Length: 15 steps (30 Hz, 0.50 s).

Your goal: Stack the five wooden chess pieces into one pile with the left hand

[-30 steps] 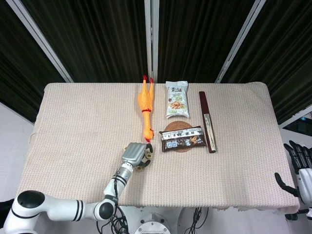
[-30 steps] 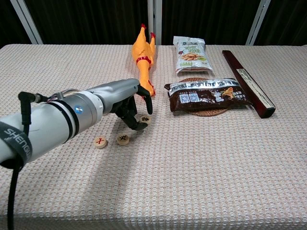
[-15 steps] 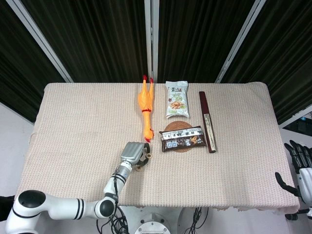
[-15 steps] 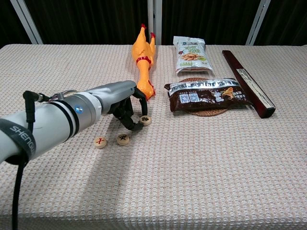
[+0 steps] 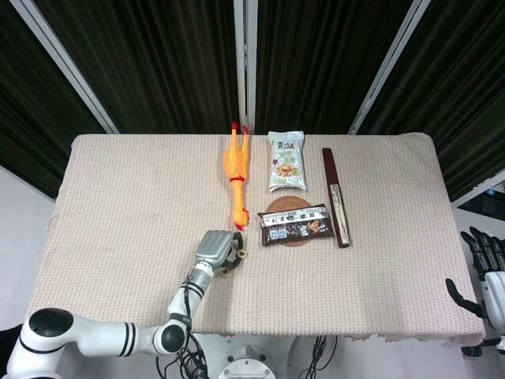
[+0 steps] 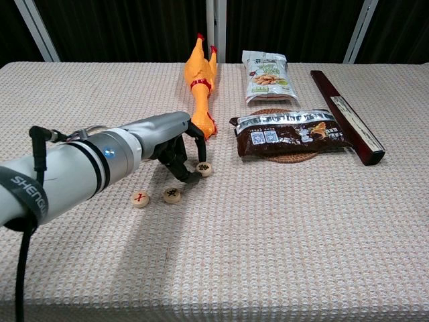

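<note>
Left hand (image 6: 175, 151) curled over a chess piece (image 6: 204, 169) just below rubber chicken (image 6: 200, 84), grasp impossible to tell, two more pieces (image 6: 155, 196) nearby, snack packets (image 6: 289, 133) to chicken's right, right hand (image 5: 483, 276) empty, fingers apart.

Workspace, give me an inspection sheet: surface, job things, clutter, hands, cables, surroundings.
Surface: table under a beige woven cloth, flat.
Job's things: three wooden chess pieces show in the chest view, one at the left hand's fingers, two side by side nearer the camera; no pile seen, others hidden or out of view.
Clutter: rubber chicken, snack bag, dark snack pack on a woven coaster, long dark box.
Hands: left hand low over the cloth, fingers curled by the piece, hold unclear; right hand off the table's right edge, holding nothing.
Cables: black cable along the left arm.
Surroundings: dark curtains.
</note>
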Tool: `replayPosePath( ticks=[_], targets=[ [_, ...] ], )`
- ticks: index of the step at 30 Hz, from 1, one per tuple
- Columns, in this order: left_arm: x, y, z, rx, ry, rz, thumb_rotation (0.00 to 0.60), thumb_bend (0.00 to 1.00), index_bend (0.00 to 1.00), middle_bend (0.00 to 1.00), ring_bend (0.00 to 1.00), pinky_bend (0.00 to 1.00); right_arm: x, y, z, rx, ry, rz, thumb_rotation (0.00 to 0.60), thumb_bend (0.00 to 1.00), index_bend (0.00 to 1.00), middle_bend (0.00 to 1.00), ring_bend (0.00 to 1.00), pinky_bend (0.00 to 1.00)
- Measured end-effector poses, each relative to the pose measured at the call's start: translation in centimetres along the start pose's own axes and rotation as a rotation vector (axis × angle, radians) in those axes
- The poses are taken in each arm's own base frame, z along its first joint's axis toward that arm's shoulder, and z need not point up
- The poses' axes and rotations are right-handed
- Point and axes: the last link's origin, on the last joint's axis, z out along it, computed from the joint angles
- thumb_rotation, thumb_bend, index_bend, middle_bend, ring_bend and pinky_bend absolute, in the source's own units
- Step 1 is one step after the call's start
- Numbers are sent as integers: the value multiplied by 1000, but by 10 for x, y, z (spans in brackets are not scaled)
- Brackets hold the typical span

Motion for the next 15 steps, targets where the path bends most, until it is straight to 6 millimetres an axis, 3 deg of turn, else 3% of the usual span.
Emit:
replayPosePath(
  ticks=[7, 15],
  targets=[
    [17, -4, -13, -2, 33, -13, 600, 305, 498, 1000, 1000, 1000, -1, 0, 1, -1, -2, -3, 600, 292, 0, 0, 0, 0],
    [43, -37, -29, 73, 96, -27, 600, 305, 492, 1000, 1000, 1000, -4, -3, 0, 3, -11, -18, 600, 292, 0, 0, 0, 0]
  ],
)
